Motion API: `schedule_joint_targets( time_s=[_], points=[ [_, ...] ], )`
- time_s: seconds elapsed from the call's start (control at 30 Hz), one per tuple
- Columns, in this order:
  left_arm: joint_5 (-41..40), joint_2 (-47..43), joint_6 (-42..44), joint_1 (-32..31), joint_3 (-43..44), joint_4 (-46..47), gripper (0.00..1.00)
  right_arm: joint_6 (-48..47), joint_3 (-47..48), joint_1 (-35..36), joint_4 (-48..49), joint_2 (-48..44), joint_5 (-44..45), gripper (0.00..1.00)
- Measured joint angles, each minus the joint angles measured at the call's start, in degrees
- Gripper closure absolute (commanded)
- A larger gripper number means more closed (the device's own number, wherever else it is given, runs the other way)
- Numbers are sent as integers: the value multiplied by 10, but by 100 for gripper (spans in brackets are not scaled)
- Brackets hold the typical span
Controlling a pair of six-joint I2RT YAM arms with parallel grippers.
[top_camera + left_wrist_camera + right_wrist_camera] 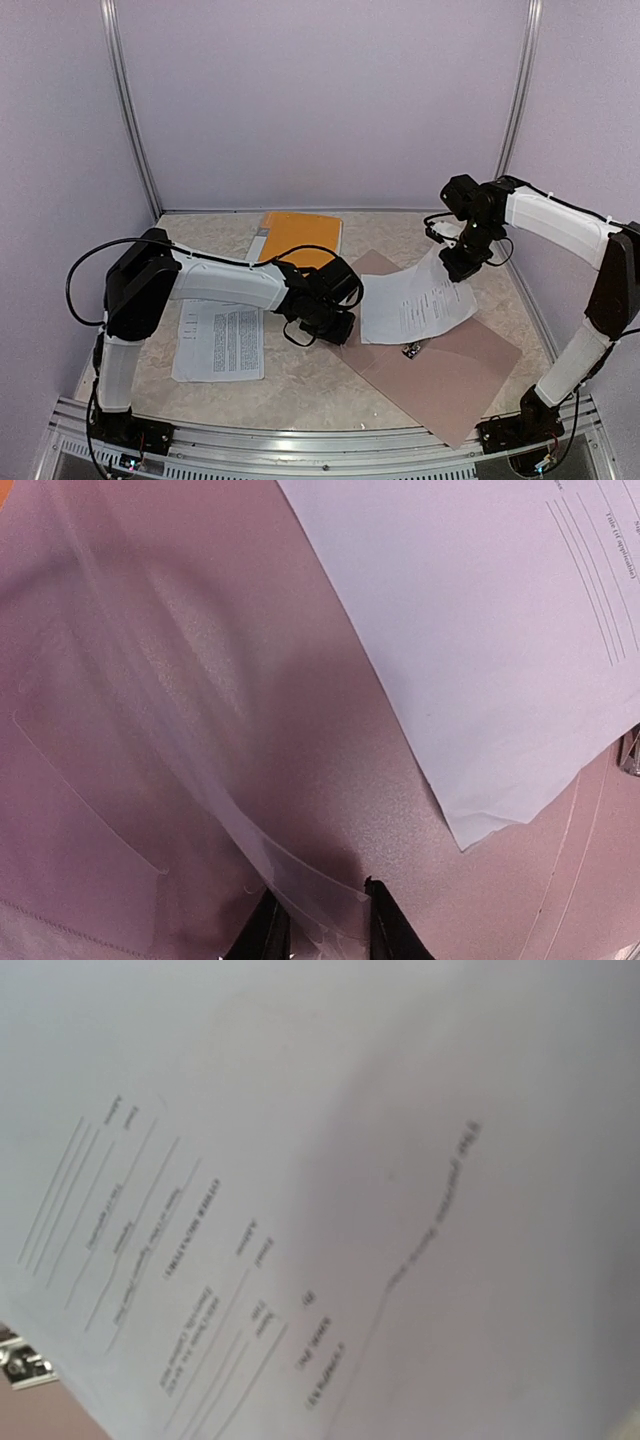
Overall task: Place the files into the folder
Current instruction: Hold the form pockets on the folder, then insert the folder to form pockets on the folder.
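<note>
Left gripper (330, 322) is low over the near-left edge of the open taupe folder (450, 385), which lies flat on the table (300, 390) right of centre. In the left wrist view the left gripper (322, 912) is narrow, dark fingertips (390, 930) close together at the bottom of the frame, with the folder's clear flap (200, 740) running down between them and looking pinched and raised off the taupe inner face (330, 760). Right gripper (460, 265) is above the far side of the folder, closed on the top edge of the white form sheet (415, 305). That edge curls up to the fingers while the rest of the sheet lies on the folder. The right wrist view is almost filled by the same sheet (350, 1160), printed lines and labels blurred and unreadable; its own fingers are out of frame there, so the grip is read from the top view only. The sheet's corner (480, 630) also shows in the left wrist view, lying on the folder's inner face, near the flap but apart from it. A small binder clip (411, 349) sits on the folder just beside the sheet's near edge; it also shows at the frame edge in both wrist views (630, 755) (22, 1365). A second printed sheet (220, 340), dense black text, lies flat on the table under the left arm, well apart from the taupe folder. An orange folder (300, 235) lies at the far centre of the table, closed, partly hidden behind the left arm.
</note>
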Motion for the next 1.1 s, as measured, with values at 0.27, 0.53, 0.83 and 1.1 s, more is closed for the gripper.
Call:
schedule_joint_targets(
  time_s=[0.27, 0.53, 0.83, 1.1],
  points=[
    [46, -1, -2, 8, -3, 13, 76, 13, 2, 28, 0, 0, -10, 100],
    [57, -2, -2, 8, -4, 18, 76, 42, 21, 58, -5, 2, -11, 100],
    [64, -3, -2, 8, -8, 23, 76, 98, 16, 74, -1, -2, -10, 100],
    [68, -6, -4, 8, -14, 29, 76, 160, -38, 75, 45, -85, -28, 100]
  ],
)
